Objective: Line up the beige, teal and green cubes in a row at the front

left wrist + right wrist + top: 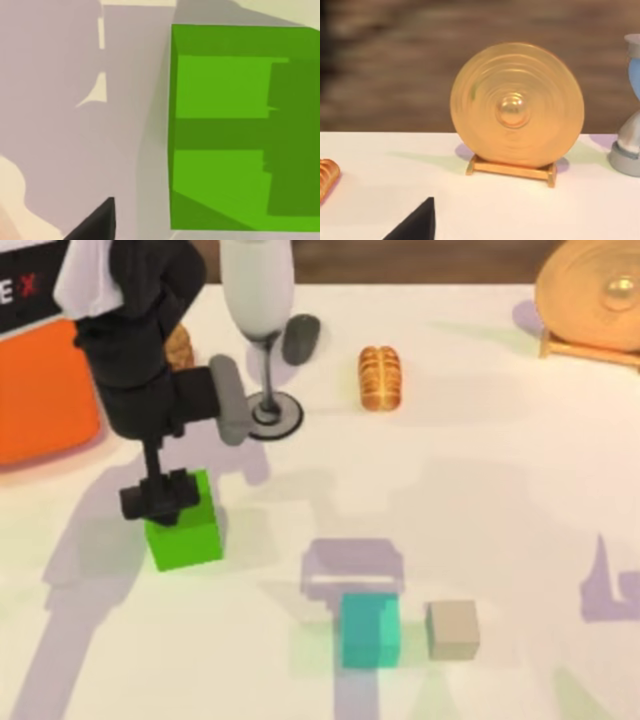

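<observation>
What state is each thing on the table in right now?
green cube: on the table at the left, apart from the other two, not in the row
teal cube: at the front, flat
beige cube: at the front, right of the teal one with a small gap
left gripper: over the green cube's back edge
bread loaf: lying flat at the back
gong: upright on its stand
</observation>
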